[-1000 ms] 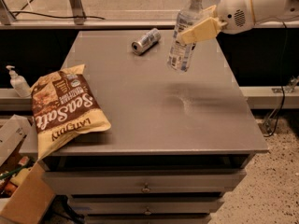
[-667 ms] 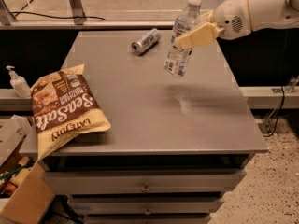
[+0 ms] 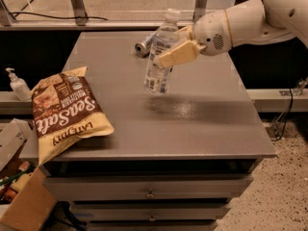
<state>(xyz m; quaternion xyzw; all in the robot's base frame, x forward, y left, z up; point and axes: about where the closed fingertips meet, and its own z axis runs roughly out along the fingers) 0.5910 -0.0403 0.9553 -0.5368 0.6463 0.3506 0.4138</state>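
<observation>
A clear plastic water bottle (image 3: 160, 57) with a white cap hangs tilted above the grey table (image 3: 202, 124), off its surface. My gripper (image 3: 174, 48) is shut on the water bottle around its upper half, one tan finger (image 3: 177, 55) crossing in front of it. The white arm reaches in from the upper right. A silver can (image 3: 143, 45) lies on its side just behind the bottle, at the table's far edge. A brown and yellow chip bag (image 3: 65, 112) lies flat on the table's left front, hanging over the edge.
Drawers (image 3: 149, 189) run beneath the tabletop. A pump bottle (image 3: 17, 84) stands on a ledge to the left. Cardboard boxes (image 3: 21, 203) sit on the floor at lower left. A cable (image 3: 284, 117) trails down on the right.
The arm has carried the water bottle leftward, toward the table's middle. The can and the chip bag lie where they were.
</observation>
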